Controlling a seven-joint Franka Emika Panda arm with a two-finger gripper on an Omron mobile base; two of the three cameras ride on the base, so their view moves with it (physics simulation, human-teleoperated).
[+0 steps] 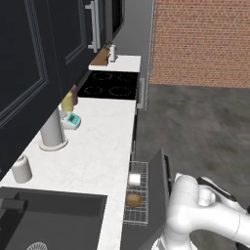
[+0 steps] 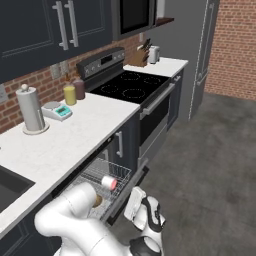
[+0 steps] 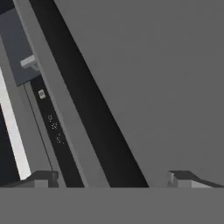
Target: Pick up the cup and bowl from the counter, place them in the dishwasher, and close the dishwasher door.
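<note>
Dishes sit in the dishwasher (image 1: 157,195) already: we see the cup (image 2: 109,182) lying on its side in the grey wire rack (image 1: 136,215), red-pink top toward the room, and the bowl (image 1: 133,199) just beside it, nearer the robot. In the right base view the bowl is partly hidden behind the white arm. We find the dishwasher door raised partway, tilted beside the rack, not closed. Our gripper (image 3: 113,179) stands spread wide with nothing between its fingertips (image 3: 43,178), facing the door's grey surface up close. On the counter (image 1: 97,146) we note a paper towel roll (image 2: 31,111), a yellow jar (image 2: 69,94) and a small scale (image 2: 57,110).
</note>
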